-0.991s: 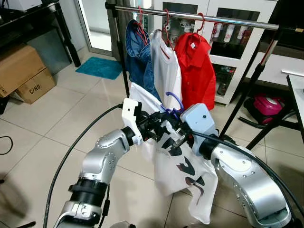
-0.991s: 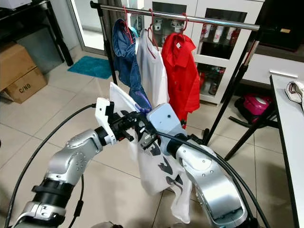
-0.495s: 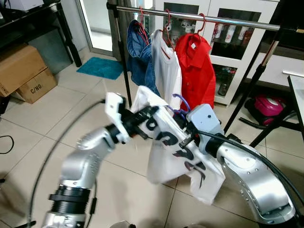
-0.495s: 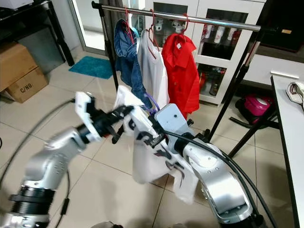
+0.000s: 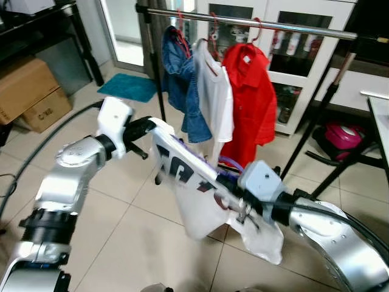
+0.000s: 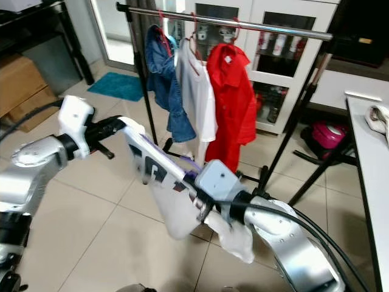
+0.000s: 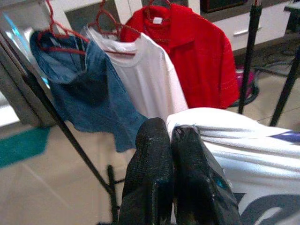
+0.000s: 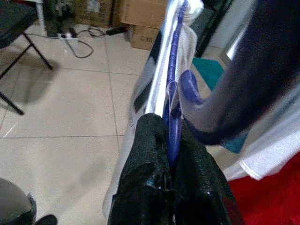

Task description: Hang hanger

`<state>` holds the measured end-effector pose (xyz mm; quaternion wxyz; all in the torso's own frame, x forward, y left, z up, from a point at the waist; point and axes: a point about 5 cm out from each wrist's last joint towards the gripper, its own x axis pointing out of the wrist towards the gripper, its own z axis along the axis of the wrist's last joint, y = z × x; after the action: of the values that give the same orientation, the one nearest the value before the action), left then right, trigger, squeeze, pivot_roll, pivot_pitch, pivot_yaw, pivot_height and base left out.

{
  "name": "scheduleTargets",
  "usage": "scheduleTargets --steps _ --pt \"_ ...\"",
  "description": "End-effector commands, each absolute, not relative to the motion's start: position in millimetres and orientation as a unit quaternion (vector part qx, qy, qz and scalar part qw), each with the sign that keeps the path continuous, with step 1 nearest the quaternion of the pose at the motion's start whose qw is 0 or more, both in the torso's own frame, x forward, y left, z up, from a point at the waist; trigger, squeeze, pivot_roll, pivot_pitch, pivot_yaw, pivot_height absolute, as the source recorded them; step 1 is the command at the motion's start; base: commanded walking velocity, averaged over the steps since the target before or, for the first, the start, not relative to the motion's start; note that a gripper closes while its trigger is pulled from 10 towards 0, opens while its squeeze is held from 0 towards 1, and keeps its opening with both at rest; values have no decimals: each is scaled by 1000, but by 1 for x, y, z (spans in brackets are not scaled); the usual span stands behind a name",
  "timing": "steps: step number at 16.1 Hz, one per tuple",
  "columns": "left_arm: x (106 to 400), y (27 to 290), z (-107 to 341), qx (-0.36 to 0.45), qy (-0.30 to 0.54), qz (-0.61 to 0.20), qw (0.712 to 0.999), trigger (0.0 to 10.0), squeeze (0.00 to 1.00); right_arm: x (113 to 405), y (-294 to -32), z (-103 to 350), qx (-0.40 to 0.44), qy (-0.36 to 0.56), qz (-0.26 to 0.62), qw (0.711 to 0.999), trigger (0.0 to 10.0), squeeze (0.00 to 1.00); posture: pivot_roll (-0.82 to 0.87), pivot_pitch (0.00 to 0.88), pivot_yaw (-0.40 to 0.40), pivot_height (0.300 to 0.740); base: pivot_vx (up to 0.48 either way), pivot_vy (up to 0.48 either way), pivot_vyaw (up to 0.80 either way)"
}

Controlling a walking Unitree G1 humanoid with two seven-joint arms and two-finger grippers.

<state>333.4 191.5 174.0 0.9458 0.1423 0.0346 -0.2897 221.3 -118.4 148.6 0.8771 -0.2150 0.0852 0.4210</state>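
right wrist view: right gripper (image 8: 172, 140) clamps purple hanger (image 8: 174, 110).

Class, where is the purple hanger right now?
The purple hanger sits inside the white printed shirt, pinched by the right gripper, low before the clothes rail.

The rail (image 5: 255, 22) runs across at twelve o'clock, three garments (image 5: 213, 91) hanging under its left half. Before them a shirt (image 5: 188, 182) stretches from ten to four o'clock. Boxes (image 5: 30, 91) sit at nine, seemingly on the floor (image 5: 121, 243).
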Motion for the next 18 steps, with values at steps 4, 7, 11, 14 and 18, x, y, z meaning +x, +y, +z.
scheduleTargets --steps 4,7,11,14,18 --pt "351 229 219 212 -52 -152 964 0 0 207 -142 125 -208 175 433 859 0 0 -146 0 72 740 0 0 0" --pt "354 255 215 228 -38 -75 970 0 0 204 -149 136 -126 148 432 881 0 0 -149 0 78 740 0 0 0" --pt "355 266 216 149 -59 -57 985 0 0 190 -149 132 -91 162 472 862 0 0 -147 0 78 740 0 0 0" --pt "354 232 197 197 -30 -171 965 0 0 213 -151 131 -144 167 391 894 0 0 -144 0 73 740 0 0 0" --pt "354 168 182 220 -24 -299 928 0 0 229 -135 125 -170 206 390 881 0 0 -131 0 59 740 0 0 0"
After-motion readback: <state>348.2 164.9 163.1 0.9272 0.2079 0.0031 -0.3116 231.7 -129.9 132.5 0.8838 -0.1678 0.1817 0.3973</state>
